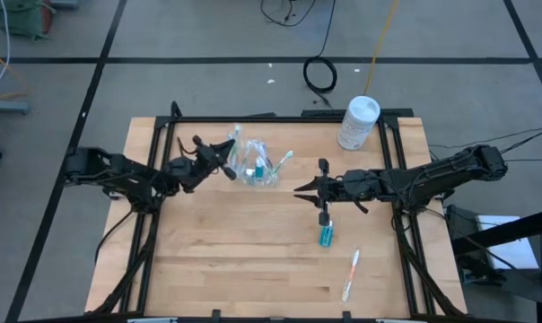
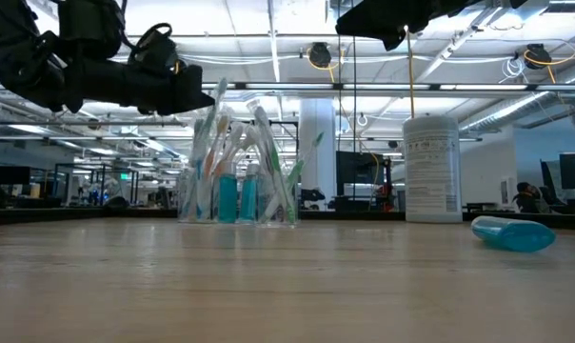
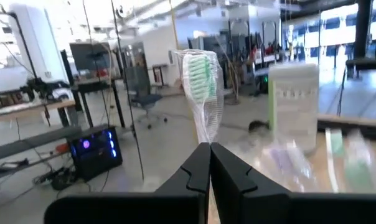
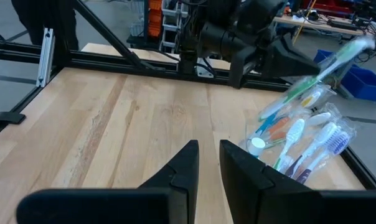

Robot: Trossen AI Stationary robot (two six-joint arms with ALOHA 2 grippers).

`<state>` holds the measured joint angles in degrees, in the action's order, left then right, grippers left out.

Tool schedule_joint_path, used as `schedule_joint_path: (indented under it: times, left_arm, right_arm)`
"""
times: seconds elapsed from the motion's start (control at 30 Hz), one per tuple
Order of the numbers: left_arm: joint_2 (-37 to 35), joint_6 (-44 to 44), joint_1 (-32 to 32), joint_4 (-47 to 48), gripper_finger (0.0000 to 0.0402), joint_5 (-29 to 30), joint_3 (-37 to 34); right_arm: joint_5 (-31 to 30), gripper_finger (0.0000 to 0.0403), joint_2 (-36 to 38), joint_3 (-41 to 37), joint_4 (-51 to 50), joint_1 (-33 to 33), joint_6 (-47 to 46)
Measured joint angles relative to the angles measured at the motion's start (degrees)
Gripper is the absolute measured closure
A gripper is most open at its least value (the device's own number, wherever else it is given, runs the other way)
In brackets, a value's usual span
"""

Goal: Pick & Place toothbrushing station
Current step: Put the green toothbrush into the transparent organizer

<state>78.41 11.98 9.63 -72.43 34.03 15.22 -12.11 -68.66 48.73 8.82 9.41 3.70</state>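
The clear plastic cup (image 1: 257, 167) stands on its base at the table's far middle and holds several toothbrushes and blue tubes; it also shows in the low view (image 2: 240, 181). My left gripper (image 1: 227, 168) is just left of the cup, shut on a wrapped toothbrush with green bristles (image 3: 202, 73). My right gripper (image 1: 300, 188) hovers to the right of the cup, its fingers (image 4: 208, 154) a narrow gap apart and empty. A blue toothpaste tube (image 1: 326, 235) and a loose toothbrush (image 1: 350, 274) lie flat on the table toward the near right. My left gripper pinches the wrapped toothbrush's stem just below the head (image 3: 208, 138) between its two fingers. The head sticks out past the fingertips, slanting upward (image 2: 217, 93). The gripper hides the brush's lower part, so I cannot tell whether it stands in the cup.
A white cylindrical canister (image 1: 359, 122) stands at the table's far right corner. Black frame rails (image 1: 280, 117) run along the table's far edge and sides. Bare wood lies at the near left.
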Motion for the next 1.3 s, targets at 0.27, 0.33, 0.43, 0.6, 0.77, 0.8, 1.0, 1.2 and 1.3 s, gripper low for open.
schedule_joint_path:
  times: [0.27, 0.33, 0.43, 0.6, 0.77, 0.8, 1.0, 1.2, 1.3]
  left_arm:
    - [0.0, -3.1, 0.0, 11.5, 0.0393, -1.0, 0.0]
    - [0.0, -3.4, -0.2, 12.3, 0.0388, -1.0, 0.0]
    - [0.0, -3.1, -1.1, 12.4, 0.0389, -1.0, 0.0]
    - [0.0, -1.5, -3.6, 12.5, 0.0397, -1.0, 0.0]
    - [0.0, 1.1, -6.0, 14.3, 0.0384, -0.7, 0.0]
    - [0.0, 1.1, -6.3, 15.2, 0.0384, -0.2, 0.0]
    - [0.0, -2.7, -7.8, 20.4, 0.0398, 7.4, 0.0]
    - [0.0, -5.6, -8.3, 24.6, 0.0380, 9.6, 0.0]
    - [0.0, -6.3, -8.7, 25.8, 0.0384, 9.5, 0.0]
  right_arm:
    - [0.0, 0.0348, 0.0, 0.0, 0.0, 0.0, 0.0]
    - [0.0, 0.0349, 0.0, 0.0, 0.0, 0.0, 0.0]
    - [0.0, 0.0349, 0.0, 0.0, 0.0, 0.0, 0.0]
    - [0.0, 0.0348, 0.0, 0.0, 0.0, 0.0, 0.0]
    - [0.0, 0.0349, 0.0, 0.0, 0.0, 0.0, 0.0]
    - [0.0, 0.0348, 0.0, 0.0, 0.0, 0.0, 0.0]
    - [0.0, 0.0349, 0.0, 0.0, 0.0, 0.0, 0.0]
    - [0.0, 0.0348, 0.0, 0.0, 0.0, 0.0, 0.0]
    - [0.0, 0.0349, 0.0, 0.0, 0.0, 0.0, 0.0]
